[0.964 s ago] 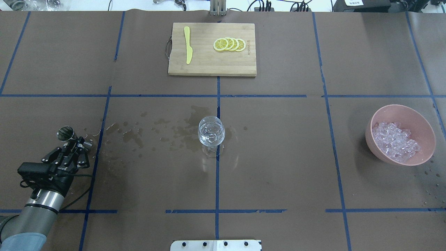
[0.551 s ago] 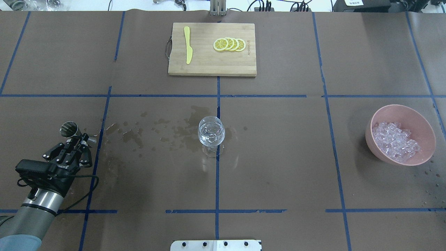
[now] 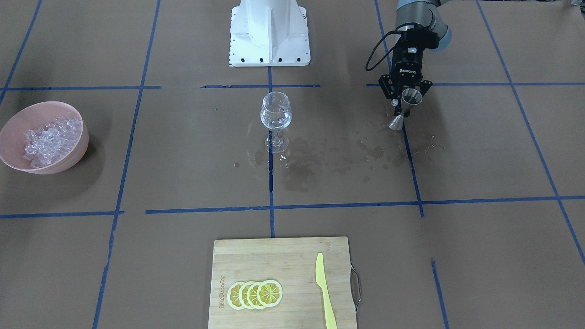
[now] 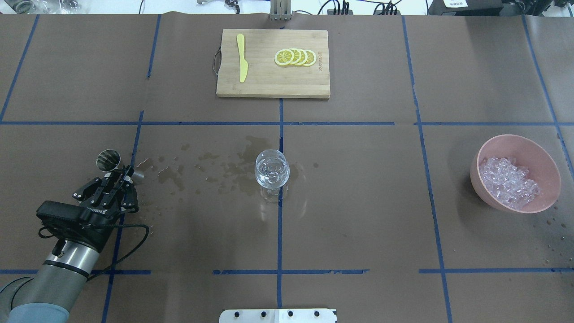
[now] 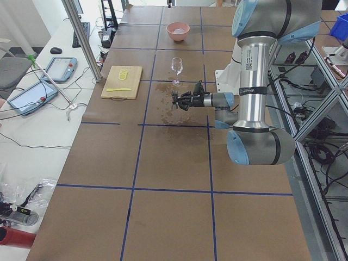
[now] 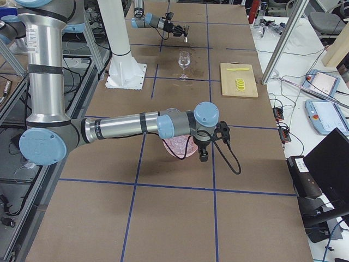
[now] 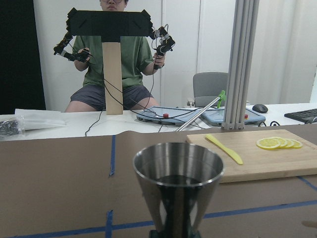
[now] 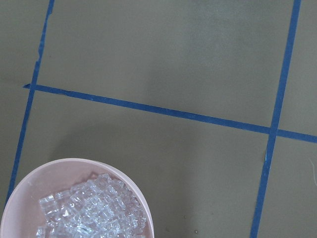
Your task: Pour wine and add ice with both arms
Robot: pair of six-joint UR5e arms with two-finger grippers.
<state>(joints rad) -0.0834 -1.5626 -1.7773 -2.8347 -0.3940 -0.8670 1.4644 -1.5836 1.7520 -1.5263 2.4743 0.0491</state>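
- The left gripper [image 4: 122, 176] is closed on a steel double-cone jigger [image 4: 109, 159] at the near left, well apart from the clear stemmed wine glass [image 4: 271, 169] in the centre.
- The clear ice cubes [image 4: 509, 181] lie in a pink round bowl [image 4: 493, 148] at the right; the right gripper [image 6: 203, 156] is open.
- A jerky carry could slop wine onto the table [image 4: 358, 202].

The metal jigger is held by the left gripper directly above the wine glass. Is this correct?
Not quite. The left gripper does hold the metal jigger, but not above the wine glass. The jigger is well off to the glass's side, on the robot's left, with open table between them. The overhead exterior view shows this clearly.
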